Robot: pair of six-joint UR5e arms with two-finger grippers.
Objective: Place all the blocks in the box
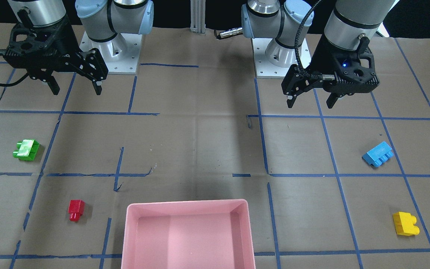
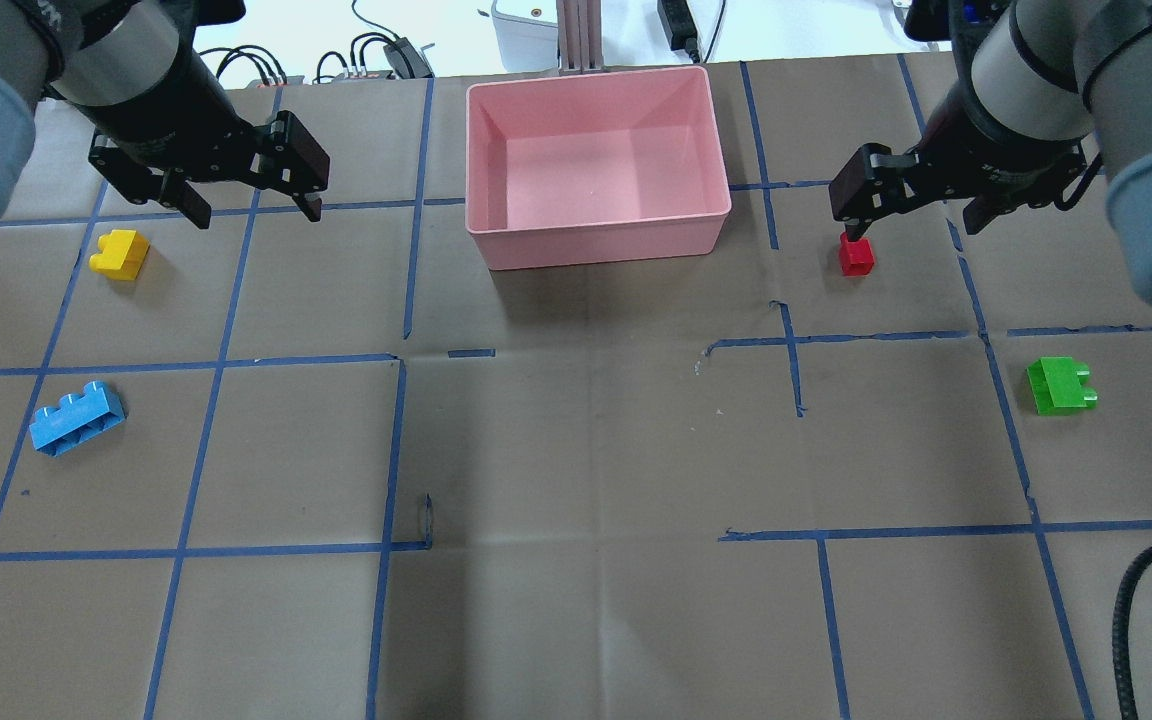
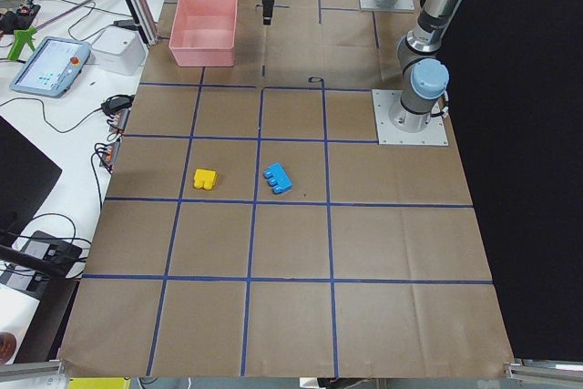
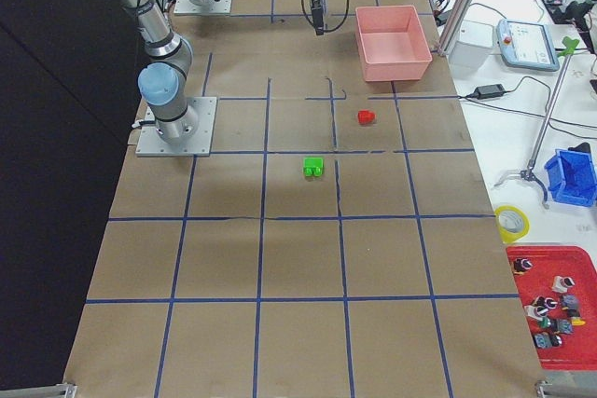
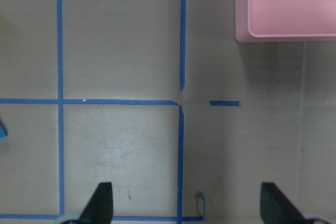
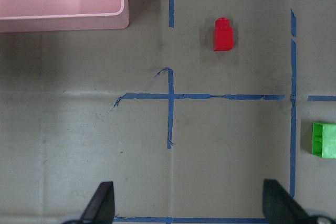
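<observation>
The pale-pink box (image 2: 596,240) stands empty at the table's far middle edge. The red block (image 2: 856,255) lies right of it and the green block (image 2: 1061,385) lies nearer on the right. The yellow block (image 2: 119,252) lies left of the box and the blue block (image 2: 76,418) lies nearer on the left. My left gripper (image 2: 258,215) is open and empty, held high between the yellow block and the box. My right gripper (image 2: 911,228) is open and empty, held high near the red block (image 6: 222,35). The right wrist view also shows the green block (image 6: 324,140) and the box (image 6: 63,22).
Brown paper with a blue tape grid covers the table. The two arm bases (image 1: 110,48) (image 1: 280,52) stand at the robot's edge. A black cable (image 2: 1136,590) hangs at the near right. Operator benches with a tablet (image 3: 50,66) flank the far side.
</observation>
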